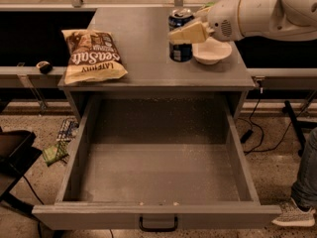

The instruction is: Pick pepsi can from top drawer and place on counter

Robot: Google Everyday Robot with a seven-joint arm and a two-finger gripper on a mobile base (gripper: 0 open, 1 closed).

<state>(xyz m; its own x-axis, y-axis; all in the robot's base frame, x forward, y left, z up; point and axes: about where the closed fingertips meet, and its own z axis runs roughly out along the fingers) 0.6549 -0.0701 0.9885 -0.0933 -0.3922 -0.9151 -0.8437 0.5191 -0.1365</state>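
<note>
Jaws: pinched on the pepsi can (181, 52), clamped across its upper half; both cream fingers showed, the near one laid flat across the can's front, the far one partly hidden behind it.
Gripper (184, 32): over the back right part of the counter (143, 33), reaching in from the right on the white arm (257, 11).
Pepsi can: upright, silver top visible above the finger, base seen against the counter; could not tell whether it was touching the surface or held above it.
Neighbour: white bowl (212, 52) sat just beside the can on its right, under the wrist.
Counter, left: brown chip bag (93, 56) lay flat, well apart from the can.
Top drawer (153, 216): pulled fully out below the counter edge, dark handle (158, 225) centred on the front panel.
Floor: green packet (55, 153) left of the drawer; a person's shoe (292, 214) at the right edge.
</note>
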